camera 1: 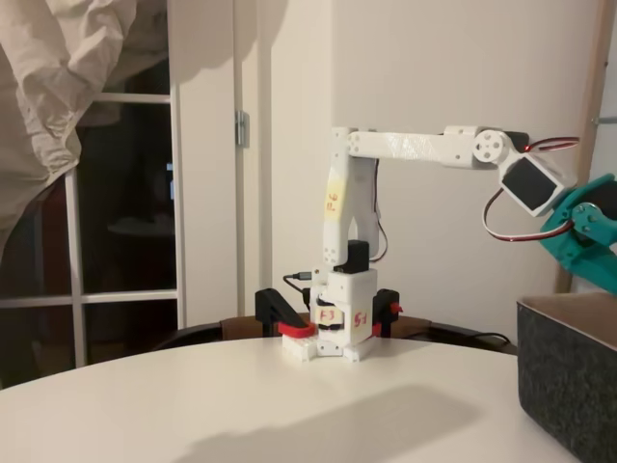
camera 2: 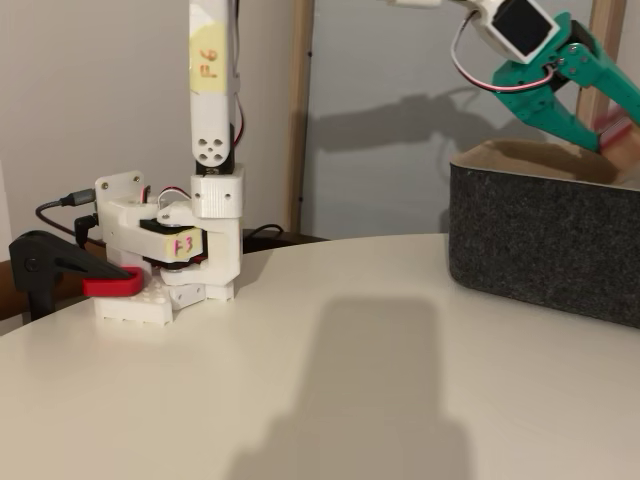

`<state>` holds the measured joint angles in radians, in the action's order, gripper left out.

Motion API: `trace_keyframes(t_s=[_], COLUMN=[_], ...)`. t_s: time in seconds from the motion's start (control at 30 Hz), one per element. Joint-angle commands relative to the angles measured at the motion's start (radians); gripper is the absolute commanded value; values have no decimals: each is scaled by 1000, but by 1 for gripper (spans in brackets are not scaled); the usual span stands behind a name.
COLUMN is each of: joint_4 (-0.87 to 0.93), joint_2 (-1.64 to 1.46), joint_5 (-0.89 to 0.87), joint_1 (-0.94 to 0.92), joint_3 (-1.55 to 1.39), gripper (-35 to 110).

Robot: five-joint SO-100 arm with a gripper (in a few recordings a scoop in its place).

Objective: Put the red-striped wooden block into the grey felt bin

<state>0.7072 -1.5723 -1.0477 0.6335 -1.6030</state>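
Gripper [camera 2: 600,120] above grey felt bin [camera 2: 540,240] (block possibly being let go).

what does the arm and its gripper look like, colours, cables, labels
The arm is white printed plastic with black servos. Its gripper is teal green. Red, white and black wires loop at the wrist. Yellow tape labels with red handwriting sit on the upright link and base, which black-and-red clamps hold to the table.

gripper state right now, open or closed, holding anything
The gripper: over the grey felt bin, fingers partly open and opening, by something red and blurred, probably the red-striped wooden block.
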Motion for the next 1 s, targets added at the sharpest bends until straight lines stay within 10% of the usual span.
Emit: trace_keyframes(t_s=[0.0, 0.57, 0.97], joint_4=[34, 328, 471], joint_2=[-44, -640, -960], joint_5=[-5, -137, -330], joint_1=[23, -55, -887], joint_3=[49, -100, -273], gripper=[24, 22, 0])
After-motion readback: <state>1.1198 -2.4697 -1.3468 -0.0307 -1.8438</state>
